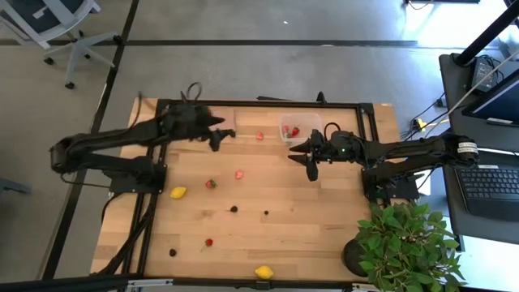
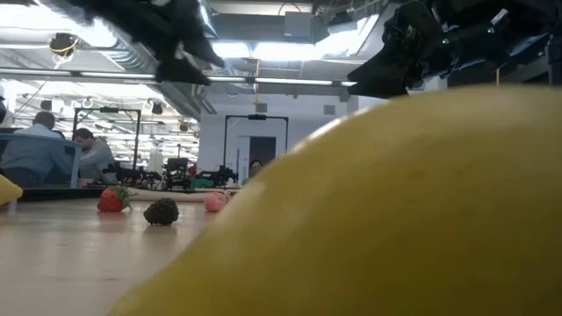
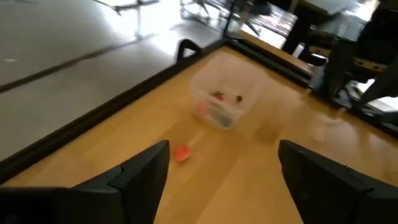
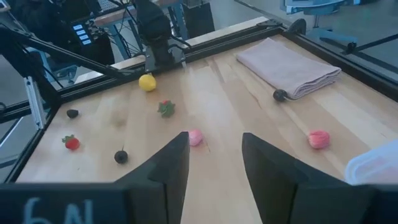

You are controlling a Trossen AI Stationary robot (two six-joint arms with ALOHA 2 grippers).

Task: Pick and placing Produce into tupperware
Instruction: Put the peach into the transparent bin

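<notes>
Lemon fills the low view, right against the lens; beyond it I count one strawberry, one dark berry and one pink piece.

From above I count two lemons, three dark berries and four red or pink pieces loose on the surface, plus two red or pink pieces in the tub at the far edge. My left claw hovers near the tub. My right claw hangs just beside it.

Left wrist: the claw is wide and empty, with a red piece ahead, near the tub. I should centre over it, descend straight, close gently and lift above the wall.

Right wrist: the claw is narrow and empty. It waits over the surface.
</notes>
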